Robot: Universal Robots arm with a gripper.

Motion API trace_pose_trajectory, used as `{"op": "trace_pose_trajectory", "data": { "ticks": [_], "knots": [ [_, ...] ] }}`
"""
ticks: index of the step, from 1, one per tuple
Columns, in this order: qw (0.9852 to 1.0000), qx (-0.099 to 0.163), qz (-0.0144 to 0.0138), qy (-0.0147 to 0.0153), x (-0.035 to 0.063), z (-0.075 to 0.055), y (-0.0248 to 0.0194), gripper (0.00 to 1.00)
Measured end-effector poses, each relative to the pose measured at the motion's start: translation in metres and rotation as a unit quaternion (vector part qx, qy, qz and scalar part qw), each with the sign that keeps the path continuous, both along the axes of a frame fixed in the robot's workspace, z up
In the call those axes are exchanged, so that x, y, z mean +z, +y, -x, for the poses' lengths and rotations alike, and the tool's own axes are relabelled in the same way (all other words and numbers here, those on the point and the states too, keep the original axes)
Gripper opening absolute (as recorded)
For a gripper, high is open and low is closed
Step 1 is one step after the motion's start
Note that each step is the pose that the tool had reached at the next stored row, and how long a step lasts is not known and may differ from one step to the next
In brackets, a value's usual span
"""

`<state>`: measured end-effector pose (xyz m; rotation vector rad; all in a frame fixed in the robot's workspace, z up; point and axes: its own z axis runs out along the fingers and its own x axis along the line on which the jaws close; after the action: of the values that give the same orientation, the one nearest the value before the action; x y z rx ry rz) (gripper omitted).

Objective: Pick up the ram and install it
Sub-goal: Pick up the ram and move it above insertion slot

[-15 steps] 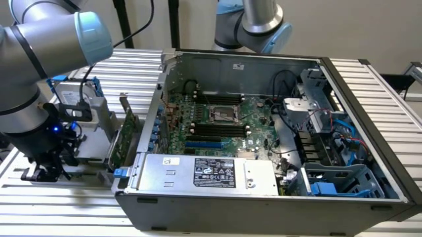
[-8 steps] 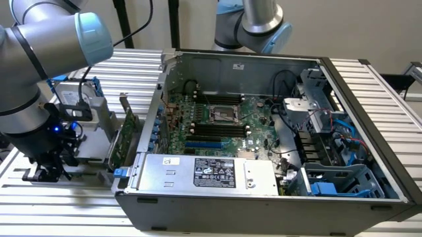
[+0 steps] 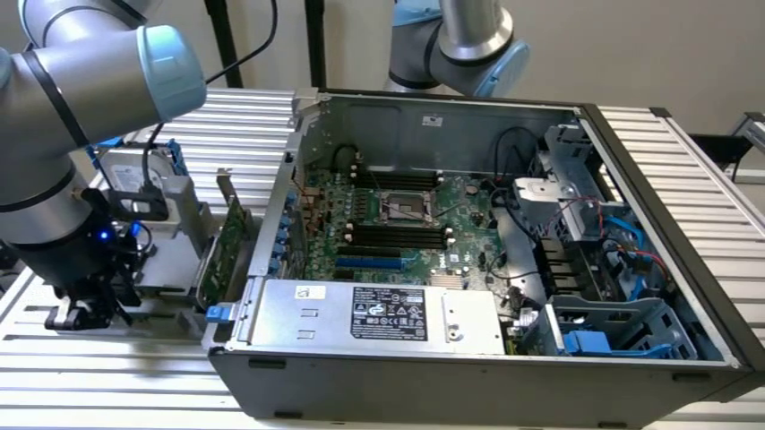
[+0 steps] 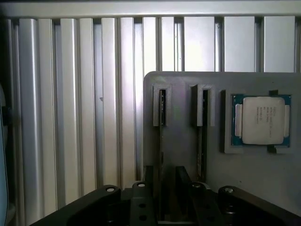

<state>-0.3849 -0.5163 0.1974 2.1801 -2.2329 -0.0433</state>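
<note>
Right, pick-up stage: the gripper [image 4: 165, 202] is down low over the grey holder [image 4: 181, 132], jaws part open and standing either side of the ram [image 4: 162, 122], which sits on edge in its slot. A strip of holder shows between one finger [image 4: 184, 187] and the stick, so I'd call it not yet gripped. The grasp calls for pads square on the stick's flat faces, clear of the slot walls. Just beside, a second slot [image 4: 203, 127] holds another dark stick, then the silver processor [image 4: 263, 120] in its recess. Further off, well apart, lies the open computer case [image 3: 478, 358], motherboard [image 3: 467, 202] exposed, black memory slots [image 3: 395, 235] looking unfilled.
</note>
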Motion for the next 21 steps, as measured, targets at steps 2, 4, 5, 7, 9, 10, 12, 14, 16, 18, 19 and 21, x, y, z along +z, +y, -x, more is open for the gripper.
{"op": "trace_pose_trajectory", "data": {
  "ticks": [2, 4, 5, 7, 9, 10, 12, 14, 16, 18, 19, 21],
  "knots": [
    [1.0000, 0.001, 0.0000, 0.0000, -0.0003, -0.0001, 0.0000, 0.31],
    [1.0000, 0.001, 0.0000, 0.0001, -0.0006, -0.0004, 0.0000, 0.24],
    [1.0000, 0.001, 0.0000, 0.0001, -0.0006, -0.0005, 0.0000, 0.24],
    [1.0000, 0.002, 0.0000, 0.0002, -0.0006, -0.0005, -0.0001, 0.22],
    [1.0000, 0.002, 0.0000, 0.0003, -0.0007, -0.0005, 0.0000, 0.15],
    [1.0000, 0.002, 0.0000, 0.0003, -0.0007, -0.0005, 0.0000, 0.15],
    [1.0000, 0.002, 0.0000, 0.0003, -0.0006, -0.0005, 0.0000, 0.13],
    [1.0000, 0.002, 0.0000, 0.0003, -0.0006, -0.0005, 0.0000, 0.13],
    [1.0000, 0.002, 0.0000, 0.0003, -0.0007, -0.0005, 0.0000, 0.13],
    [1.0000, 0.002, 0.0000, 0.0003, -0.0006, -0.0006, 0.0000, 0.13],
    [1.0000, 0.002, -0.0001, 0.0002, -0.0004, -0.0006, 0.0000, 0.13],
    [1.0000, 0.002, 0.0000, 0.0004, 0.0006, -0.0005, 0.0000, 0.13]
  ]
}}
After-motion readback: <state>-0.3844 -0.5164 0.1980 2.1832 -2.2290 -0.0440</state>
